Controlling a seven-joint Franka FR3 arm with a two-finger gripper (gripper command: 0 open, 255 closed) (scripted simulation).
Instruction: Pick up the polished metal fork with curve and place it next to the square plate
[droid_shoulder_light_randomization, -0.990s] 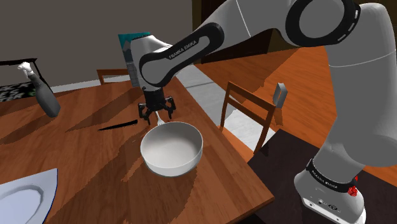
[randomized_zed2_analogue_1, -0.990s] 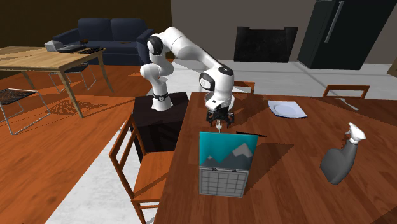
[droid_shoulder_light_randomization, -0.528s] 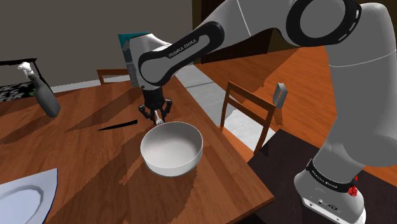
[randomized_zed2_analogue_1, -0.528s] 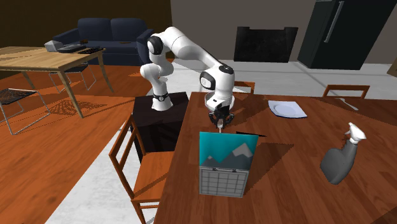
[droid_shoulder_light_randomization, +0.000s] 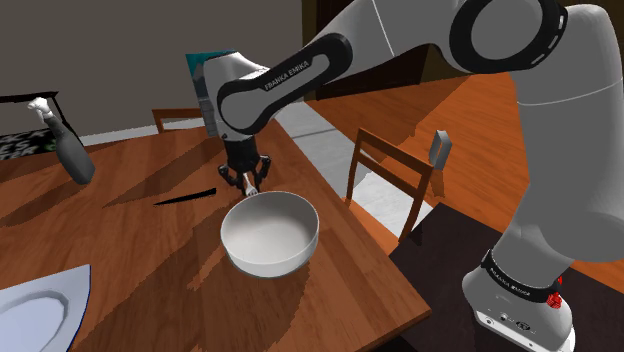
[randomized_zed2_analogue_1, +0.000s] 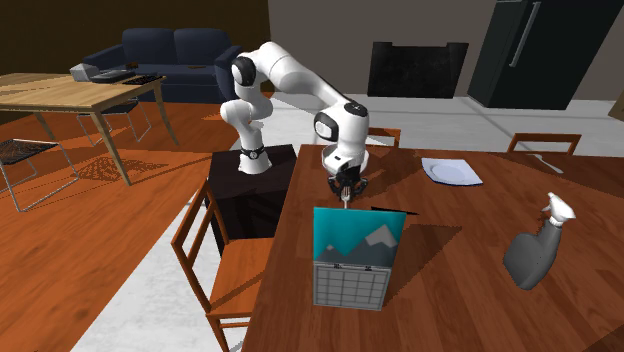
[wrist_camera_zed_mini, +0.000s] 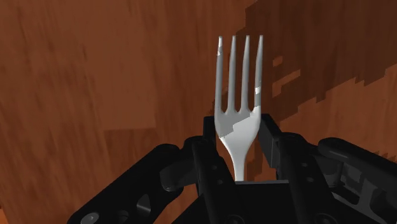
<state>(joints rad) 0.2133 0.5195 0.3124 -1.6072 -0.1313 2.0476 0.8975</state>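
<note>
A silver fork (wrist_camera_zed_mini: 238, 95) lies on the brown wooden table with its tines pointing away from the hand. My black gripper (wrist_camera_zed_mini: 238, 149) is shut on the fork's neck, one finger pressed to each side. In the shoulder view the gripper (droid_shoulder_light_randomization: 246, 183) is down at the tabletop just behind a white bowl (droid_shoulder_light_randomization: 270, 232). The square plate (droid_shoulder_light_randomization: 38, 312), white with a bluish rim, lies at that view's lower left corner. In the second exterior view the gripper (randomized_zed2_analogue_1: 343, 188) is near the table's edge and the plate (randomized_zed2_analogue_1: 450, 171) lies to its right.
A black knife (droid_shoulder_light_randomization: 185, 197) lies on the table left of the gripper. A grey spray bottle (droid_shoulder_light_randomization: 66, 148) stands further left. A box with a teal picture (randomized_zed2_analogue_1: 358, 256) stands close to the gripper. Wooden chairs (droid_shoulder_light_randomization: 392, 175) line the table's edge.
The fingers, spread around the fork a second ago, have closed on it. The arm has stayed in place since.
</note>
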